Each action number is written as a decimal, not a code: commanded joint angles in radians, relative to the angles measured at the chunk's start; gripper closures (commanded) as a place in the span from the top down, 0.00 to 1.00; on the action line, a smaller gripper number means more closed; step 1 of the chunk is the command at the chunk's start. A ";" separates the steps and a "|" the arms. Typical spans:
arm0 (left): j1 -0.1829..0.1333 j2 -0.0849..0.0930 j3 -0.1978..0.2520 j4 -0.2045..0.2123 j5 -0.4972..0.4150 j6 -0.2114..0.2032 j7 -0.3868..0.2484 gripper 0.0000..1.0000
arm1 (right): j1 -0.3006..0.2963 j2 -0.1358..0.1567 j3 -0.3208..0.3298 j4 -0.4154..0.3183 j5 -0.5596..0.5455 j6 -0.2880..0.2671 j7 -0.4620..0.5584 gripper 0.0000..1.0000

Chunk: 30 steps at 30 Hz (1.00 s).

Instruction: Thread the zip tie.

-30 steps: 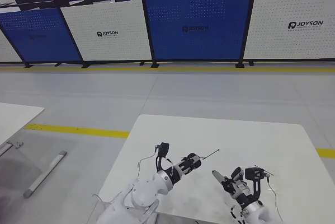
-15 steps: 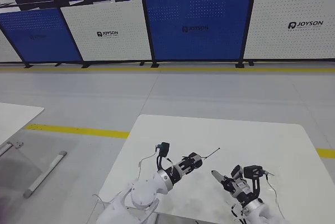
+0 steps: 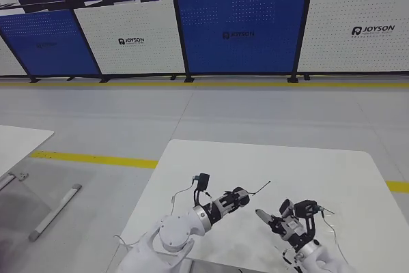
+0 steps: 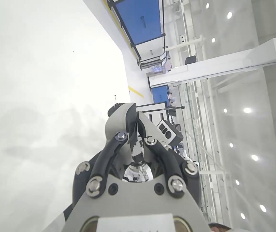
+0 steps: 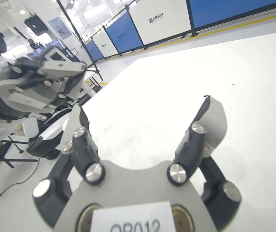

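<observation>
A thin black zip tie [image 3: 259,188] is pinched in my left gripper [image 3: 241,197], which is shut on it above the white table. In the left wrist view the strip [image 4: 162,109] sticks out from the closed fingertips [image 4: 131,114], with its thicker head at the free end. My right gripper [image 3: 273,211] is a little to the right of the tie, open with nothing in it. The right wrist view shows its spread fingers [image 5: 216,114] over bare tabletop. The left gripper [image 5: 80,71] and the tie [image 5: 65,18], which rises steeply, are off to one side.
The white table [image 3: 313,170] has its left edge close to the arms. A second white table [image 3: 13,147] stands to the left across the floor. Blue and white partition panels [image 3: 238,37] line the back of the room.
The left gripper with the zip tie has shifted slightly right. The open right gripper has edged left towards it, so the gap between them is smaller.
</observation>
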 commanded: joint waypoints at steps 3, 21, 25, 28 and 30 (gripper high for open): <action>-0.026 -0.005 0.019 0.005 -0.026 0.026 0.000 0.00 | 0.015 -0.005 -0.045 0.000 -0.142 0.086 -0.023 1.00; -0.029 -0.006 0.035 0.018 -0.028 0.010 0.019 0.00 | 0.058 -0.010 -0.061 0.031 -0.116 0.055 -0.007 0.21; -0.025 -0.005 0.036 0.019 -0.022 0.006 0.018 0.00 | 0.070 -0.010 -0.068 0.040 -0.099 0.006 -0.008 0.12; -0.026 -0.004 0.040 0.021 -0.019 0.006 0.016 0.00 | 0.068 -0.008 -0.062 0.042 -0.093 -0.019 -0.025 0.15; -0.028 -0.004 0.042 0.023 -0.017 0.006 0.012 0.00 | 0.065 -0.007 -0.059 0.039 -0.094 -0.023 -0.032 0.15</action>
